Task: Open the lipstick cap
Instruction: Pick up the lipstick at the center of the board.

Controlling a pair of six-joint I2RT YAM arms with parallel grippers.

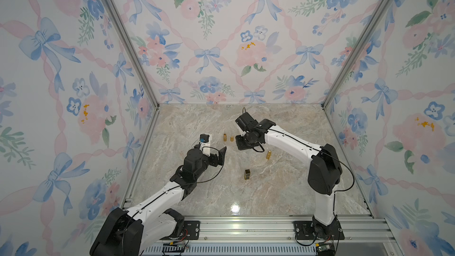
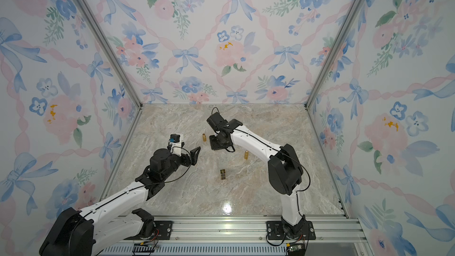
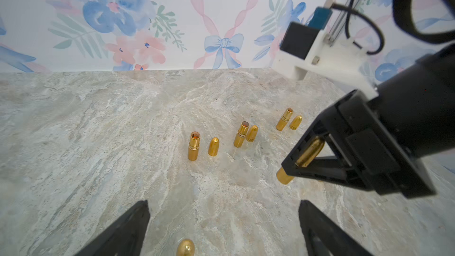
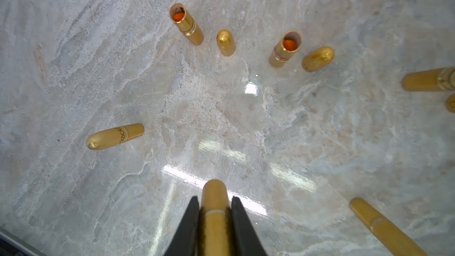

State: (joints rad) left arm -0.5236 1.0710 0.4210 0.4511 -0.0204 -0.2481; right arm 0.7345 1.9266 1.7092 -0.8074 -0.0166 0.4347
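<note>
My right gripper [image 4: 214,199] is shut on a gold lipstick [image 4: 214,190], whose cap seam sits between the black fingers while one end sticks out past the fingertips. In the left wrist view that lipstick [image 3: 309,155] hangs tilted in the right gripper [image 3: 293,168], its lower end well above the marble. My left gripper [image 3: 223,203] stands wide open a short way from it, with only the rounded top of another gold lipstick [image 3: 186,247] low between its fingers. In both top views the left gripper [image 1: 219,155] [image 2: 194,155] faces the right gripper [image 1: 242,142] [image 2: 216,142] mid-table.
Opened gold bases [image 3: 193,146] [image 3: 241,134] [image 3: 284,119] stand beside their loose caps [image 3: 213,147] [image 3: 251,133] [image 3: 295,122]. A shut gold lipstick [image 1: 268,155] and a square black-and-gold one [image 1: 247,174] stand nearer the front. Floral walls enclose the marble table [image 1: 283,193].
</note>
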